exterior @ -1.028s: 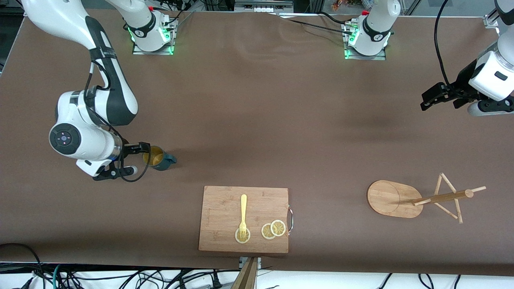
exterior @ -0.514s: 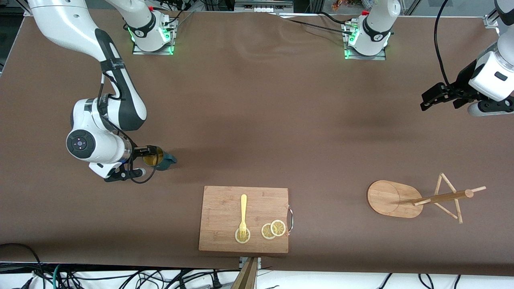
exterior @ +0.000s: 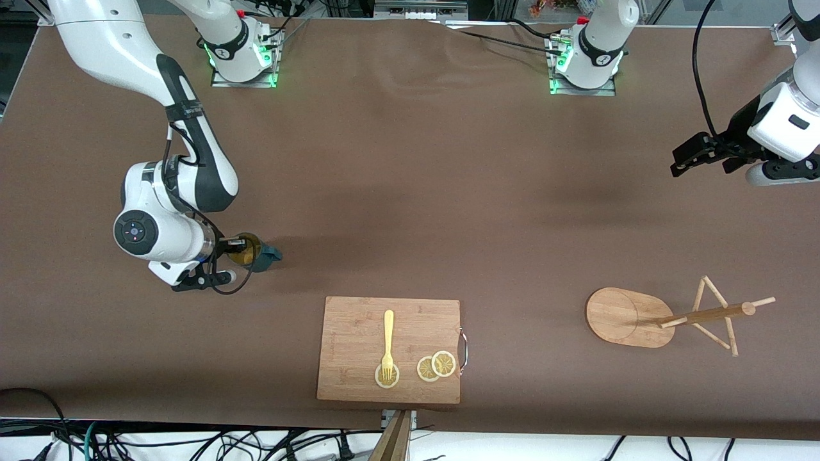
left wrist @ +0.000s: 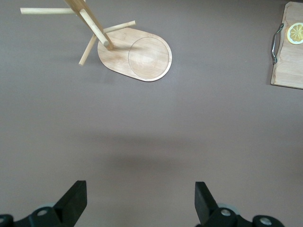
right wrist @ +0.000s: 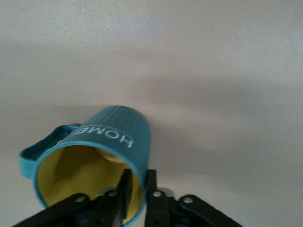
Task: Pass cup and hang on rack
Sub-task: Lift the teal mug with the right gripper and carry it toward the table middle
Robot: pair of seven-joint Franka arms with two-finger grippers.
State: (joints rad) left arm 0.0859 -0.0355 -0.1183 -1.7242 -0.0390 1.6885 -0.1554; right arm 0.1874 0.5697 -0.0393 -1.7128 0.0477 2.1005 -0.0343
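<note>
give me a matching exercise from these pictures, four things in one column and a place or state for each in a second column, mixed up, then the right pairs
Things:
1. cup
2. rack
3. fork
4. left gripper

Places or states:
A. open, up over bare table at the left arm's end
B. tines on a lemon slice, on the cutting board
C. rim between the right gripper's closing fingers
D. stands untouched, pegs bare, toward the left arm's end

Pairs: 1-C, 2-D, 3-B, 4-A
</note>
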